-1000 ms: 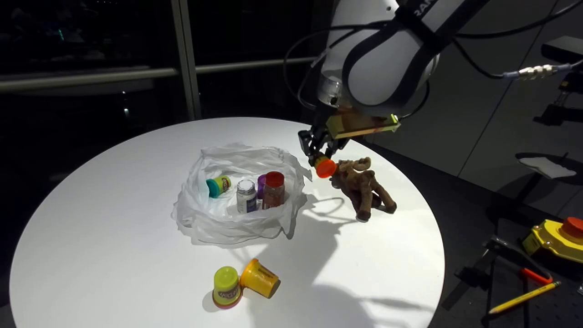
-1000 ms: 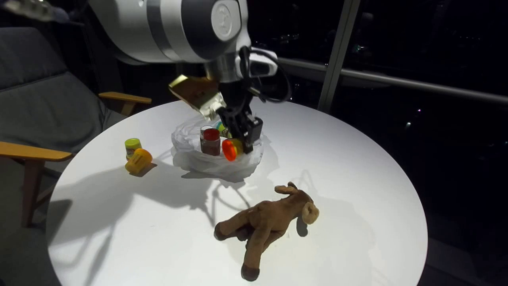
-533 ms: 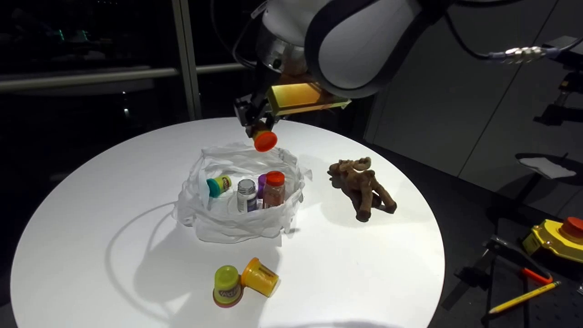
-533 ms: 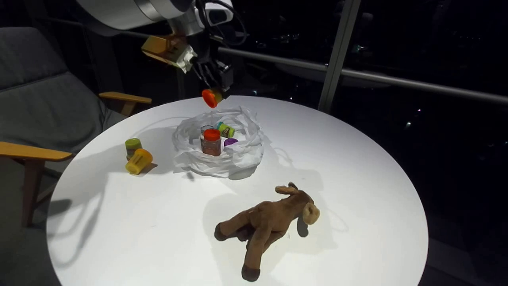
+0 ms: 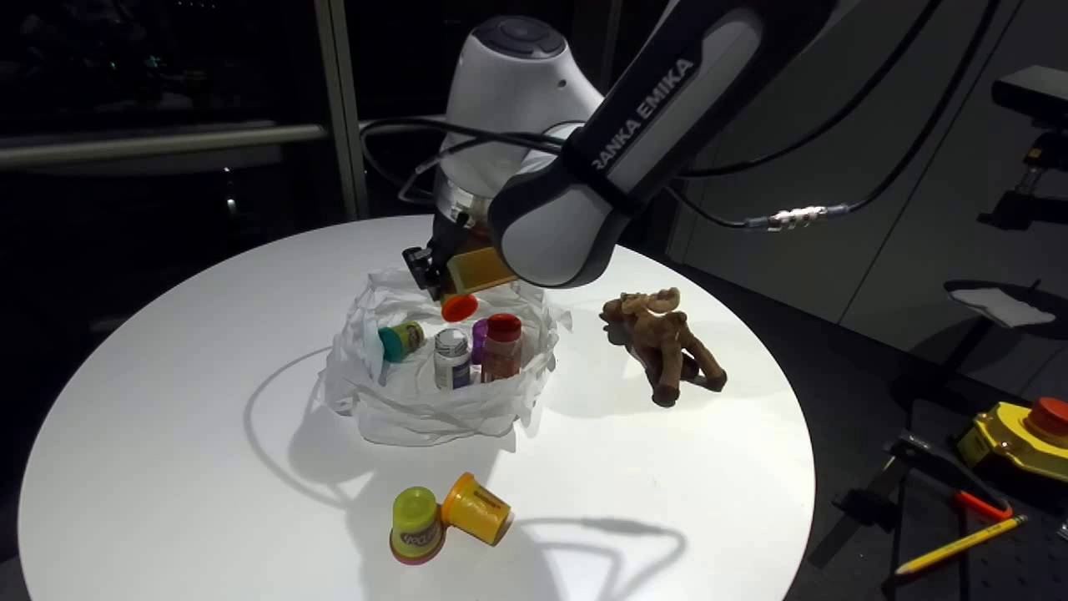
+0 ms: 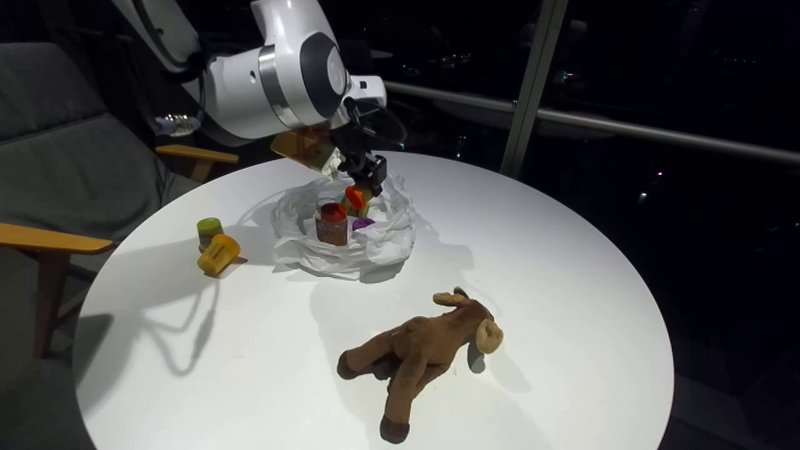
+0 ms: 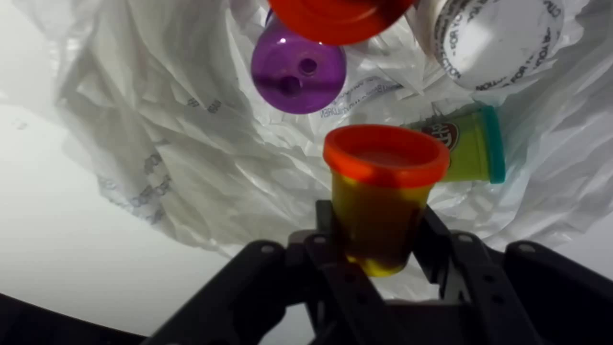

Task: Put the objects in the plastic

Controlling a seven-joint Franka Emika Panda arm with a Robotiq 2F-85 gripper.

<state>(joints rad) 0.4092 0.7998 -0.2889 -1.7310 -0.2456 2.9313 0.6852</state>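
While my hand (image 7: 377,219) clamps the red-lidded yellow tub (image 7: 383,203) over the open plastic bag (image 5: 421,420), I observe a lime Play-Doh tub (image 5: 415,522) standing on the bench (image 5: 167,359) beside an orange-lidded tub (image 5: 478,509).

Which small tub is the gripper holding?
The yellow tub with the red-orange lid, clamped in the gripper. The teal-lidded tub lies in the bag; the lime tub and amber tub rest outside, on the table.
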